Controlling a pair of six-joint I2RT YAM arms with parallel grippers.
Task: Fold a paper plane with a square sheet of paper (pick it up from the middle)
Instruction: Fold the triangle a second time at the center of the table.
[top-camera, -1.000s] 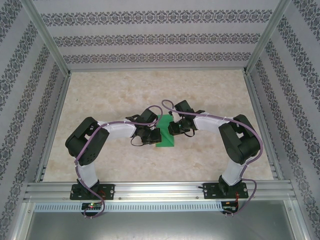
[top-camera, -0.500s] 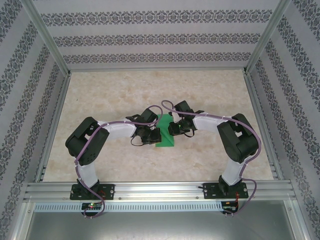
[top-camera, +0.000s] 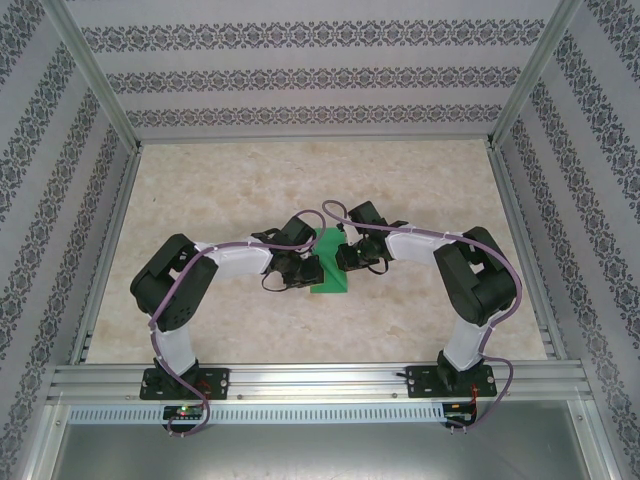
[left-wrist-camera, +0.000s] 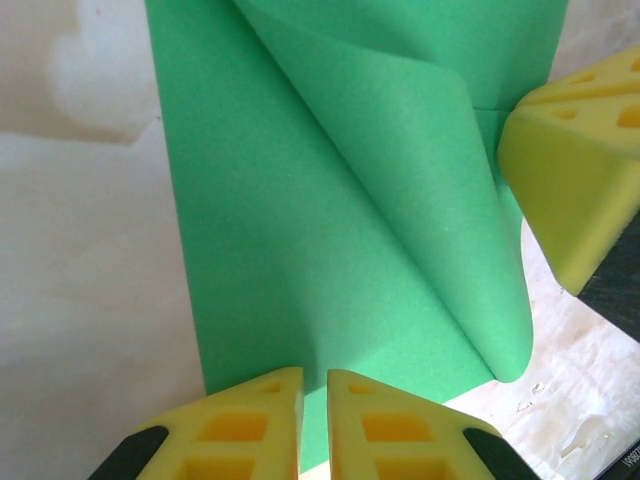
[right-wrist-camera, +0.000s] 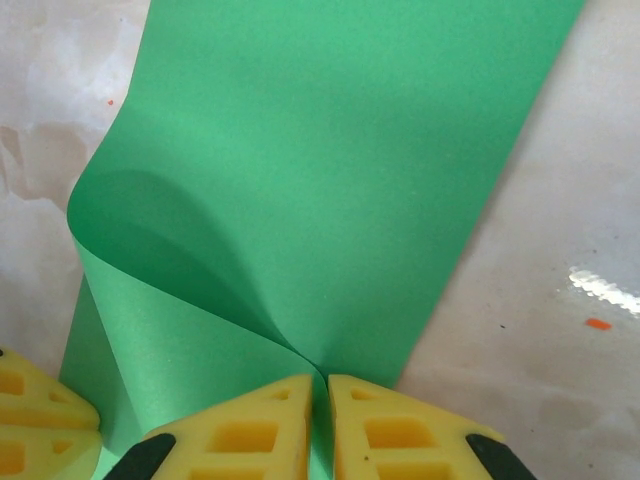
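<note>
So the paper (top-camera: 330, 282) is sitting about the middle of the counter (top-camera: 250, 180), right between both tools, with one flap curling up and over the rest. The right tool (right-wrist-camera: 320, 425) is nearly closed, and we see it pinching the curl right where it narrows. The left tool (left-wrist-camera: 314, 425) is down to a thin slit at one edge of the paper; we can't tell if it's actually gripping.

Curled green sheet (left-wrist-camera: 300, 250), near edge between close-set yellow fingers (left-wrist-camera: 245, 430) of left hand (left-wrist-camera: 314, 420)
</note>
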